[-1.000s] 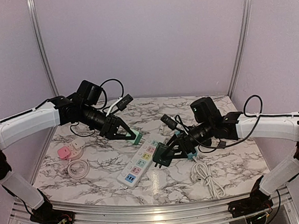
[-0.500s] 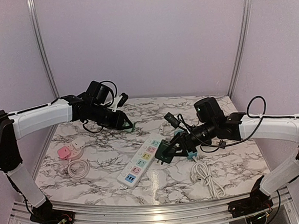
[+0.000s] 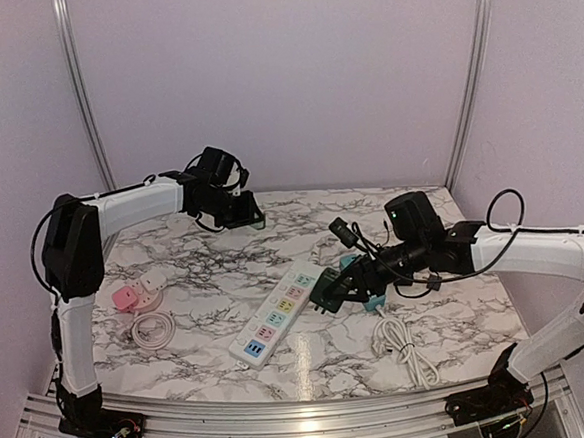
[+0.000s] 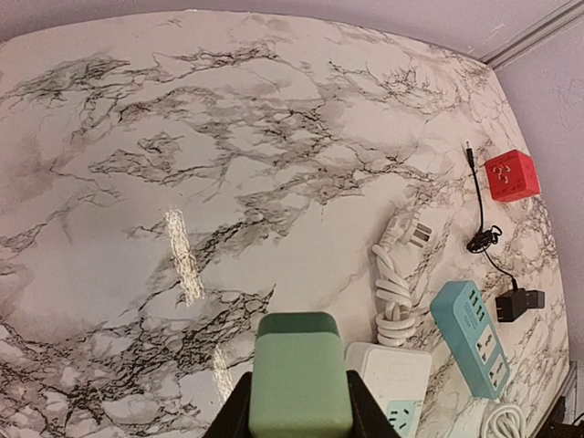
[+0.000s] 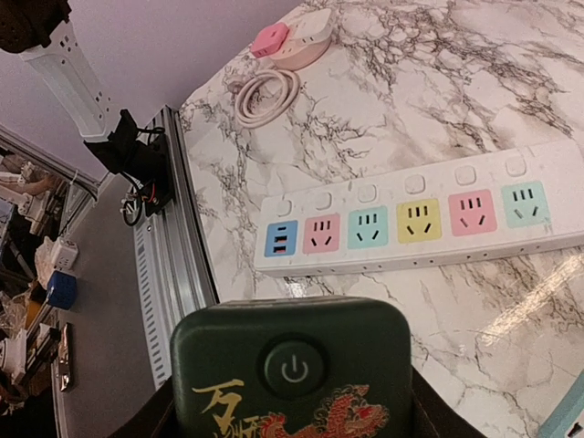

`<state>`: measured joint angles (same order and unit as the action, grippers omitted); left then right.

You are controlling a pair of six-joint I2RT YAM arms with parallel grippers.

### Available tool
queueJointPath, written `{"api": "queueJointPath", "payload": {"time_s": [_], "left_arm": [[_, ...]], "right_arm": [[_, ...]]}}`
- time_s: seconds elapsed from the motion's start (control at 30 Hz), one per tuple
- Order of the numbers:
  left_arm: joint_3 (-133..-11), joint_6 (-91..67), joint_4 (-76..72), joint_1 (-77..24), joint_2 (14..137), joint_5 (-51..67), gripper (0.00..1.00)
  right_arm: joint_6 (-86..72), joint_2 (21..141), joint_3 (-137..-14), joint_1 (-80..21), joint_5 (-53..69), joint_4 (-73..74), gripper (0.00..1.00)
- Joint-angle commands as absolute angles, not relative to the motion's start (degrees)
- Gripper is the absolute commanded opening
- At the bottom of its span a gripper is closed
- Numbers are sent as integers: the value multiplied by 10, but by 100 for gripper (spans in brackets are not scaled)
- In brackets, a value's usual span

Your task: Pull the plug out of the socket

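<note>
Change in the last second: my left gripper (image 3: 243, 212) was hovering just above the far end of the power strip (image 3: 277, 316). Now that arm has swung well away, behind and left of the strip, near the back wall. It's clenched on the green plug (image 4: 298, 374), fingers on both sides. The right gripper (image 3: 342, 291) has barely moved. It sits just beside the strip's far right end, clamped on the dark green plug (image 5: 292, 374), the one with the power button.

I read it as both plugs clear of the strip, nothing seated, so the pull looks done.

Counts:
- 1 strip
- 6 coloured outlets (image 5: 367, 226), all empty
- 2 plugs, one per claw
- 3 coiled white cables, one (image 3: 152, 329) left of the strip, one (image 3: 401, 344) right of it, one behind its far end
- 1 pink adapter (image 3: 125, 296), left of the strip
</note>
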<state>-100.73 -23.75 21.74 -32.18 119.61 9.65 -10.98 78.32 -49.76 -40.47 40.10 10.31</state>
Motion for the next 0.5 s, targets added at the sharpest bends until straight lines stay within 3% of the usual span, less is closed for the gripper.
{"api": "queueJointPath", "payload": {"time_s": [0.0, 0.47], "left_arm": [[-1075, -283, 211, -302, 1268, 179, 0], [-1144, -338, 223, -288, 1380, 259, 5]], "right_arm": [[-116, 760, -499, -398, 377, 109, 21], [-186, 737, -497, -305, 266, 131, 21]]}}
